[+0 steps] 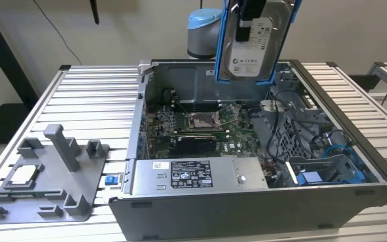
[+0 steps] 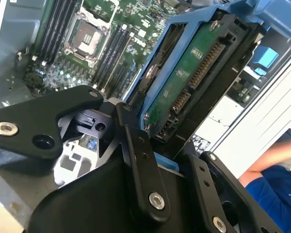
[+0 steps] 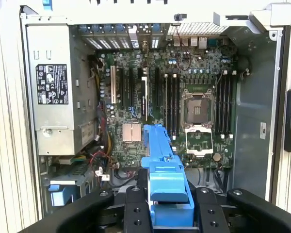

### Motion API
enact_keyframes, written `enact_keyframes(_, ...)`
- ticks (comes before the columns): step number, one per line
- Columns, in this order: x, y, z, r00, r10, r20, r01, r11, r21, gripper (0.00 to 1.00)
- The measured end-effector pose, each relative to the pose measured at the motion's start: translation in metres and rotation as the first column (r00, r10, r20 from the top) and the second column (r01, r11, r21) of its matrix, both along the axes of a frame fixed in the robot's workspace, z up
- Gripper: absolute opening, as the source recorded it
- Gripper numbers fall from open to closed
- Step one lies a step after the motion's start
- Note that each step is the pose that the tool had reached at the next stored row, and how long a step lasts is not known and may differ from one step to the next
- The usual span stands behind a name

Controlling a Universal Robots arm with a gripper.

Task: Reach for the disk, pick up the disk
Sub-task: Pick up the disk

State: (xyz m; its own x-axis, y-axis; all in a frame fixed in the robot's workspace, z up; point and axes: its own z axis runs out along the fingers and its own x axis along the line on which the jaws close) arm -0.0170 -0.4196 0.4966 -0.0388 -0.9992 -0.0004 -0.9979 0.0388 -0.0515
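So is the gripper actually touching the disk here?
Touching. In the exterior view the gripper clamps the disk, which hangs lifted above the open computer case. In the second wrist view a finger presses against the blue bracket.

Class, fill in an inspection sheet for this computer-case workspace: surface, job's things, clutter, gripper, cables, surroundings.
Surface: slatted metal table, carrying an open computer case.
Job's things: disk in its blue bracket, lifted above the case, upright.
Clutter: grey fixture on the exterior view's left; power supply inside the case.
Gripper: gripper shut on the disk's bracket.
Cables: blue and dark wires inside the case.
Surroundings: a blue sleeve in the second wrist view.
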Motion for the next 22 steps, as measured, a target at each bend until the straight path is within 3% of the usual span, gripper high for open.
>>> enact_keyframes(22, 0.001, -0.0289, -0.0002, 1.0, 0.0, -0.0034, 0.0, 1.0, 0.0, 0.0)
